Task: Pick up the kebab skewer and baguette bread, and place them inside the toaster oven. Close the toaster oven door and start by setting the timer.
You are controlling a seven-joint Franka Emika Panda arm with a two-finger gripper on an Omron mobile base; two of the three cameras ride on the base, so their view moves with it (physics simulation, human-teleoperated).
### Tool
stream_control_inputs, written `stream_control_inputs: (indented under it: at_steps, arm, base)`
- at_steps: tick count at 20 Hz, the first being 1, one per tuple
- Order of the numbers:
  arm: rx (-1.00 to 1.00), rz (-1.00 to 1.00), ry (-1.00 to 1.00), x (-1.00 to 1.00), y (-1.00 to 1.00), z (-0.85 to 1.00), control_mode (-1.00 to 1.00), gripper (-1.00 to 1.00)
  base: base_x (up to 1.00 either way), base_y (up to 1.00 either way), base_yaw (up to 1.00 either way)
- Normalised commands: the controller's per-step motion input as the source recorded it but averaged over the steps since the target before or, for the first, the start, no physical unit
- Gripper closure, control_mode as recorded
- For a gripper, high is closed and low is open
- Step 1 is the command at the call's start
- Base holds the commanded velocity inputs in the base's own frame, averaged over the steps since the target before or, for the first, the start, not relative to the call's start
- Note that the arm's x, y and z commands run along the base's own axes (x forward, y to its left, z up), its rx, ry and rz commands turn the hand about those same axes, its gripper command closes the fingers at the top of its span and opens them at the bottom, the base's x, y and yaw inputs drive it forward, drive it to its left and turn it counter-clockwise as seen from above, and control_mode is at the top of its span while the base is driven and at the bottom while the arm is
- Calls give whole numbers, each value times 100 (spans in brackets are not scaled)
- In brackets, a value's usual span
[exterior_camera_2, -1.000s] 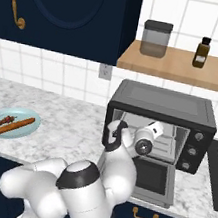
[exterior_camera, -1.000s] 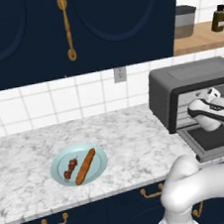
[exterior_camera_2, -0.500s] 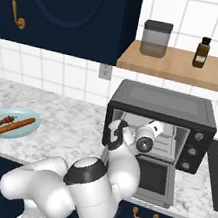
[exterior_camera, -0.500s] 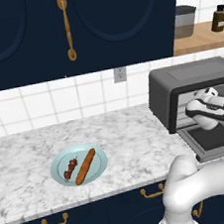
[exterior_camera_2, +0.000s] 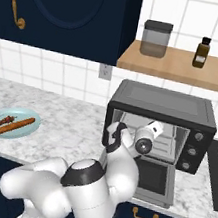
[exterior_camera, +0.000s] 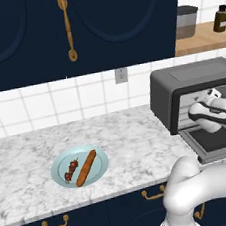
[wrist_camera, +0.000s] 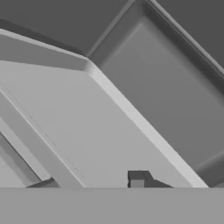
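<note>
My tool (exterior_camera_2: pixel 112 134) sits at the mouth of the toaster oven (exterior_camera_2: pixel 160 122), jaws standing well apart; what they grip, if anything, I cannot tell (the hand view gives grey oven panels only). The toaster oven door (exterior_camera_2: pixel 154 181) lies folded down and open. The kebab skewer (exterior_camera: pixel 71 170) and baguette bread (exterior_camera: pixel 86 167) rest side by side on the blue plate (exterior_camera: pixel 100 159), on the desk (exterior_camera: pixel 34 150), well apart to my left. Both lie with long axes running diagonally, the baguette nearer the oven.
</note>
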Motion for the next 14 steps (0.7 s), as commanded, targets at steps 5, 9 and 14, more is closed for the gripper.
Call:
stream_control_inputs:
  at_steps: [5,9,14]
  arm:
    - [1,8,16,-55,-20,0,-100,100]
    - [3,9,9,-74,-23,0,-100,100]
    - [4,4,0,-78,-17,0,-100,100]
  base:
    - [0,0,0]
    - [0,0,0]
    - [0,0,0]
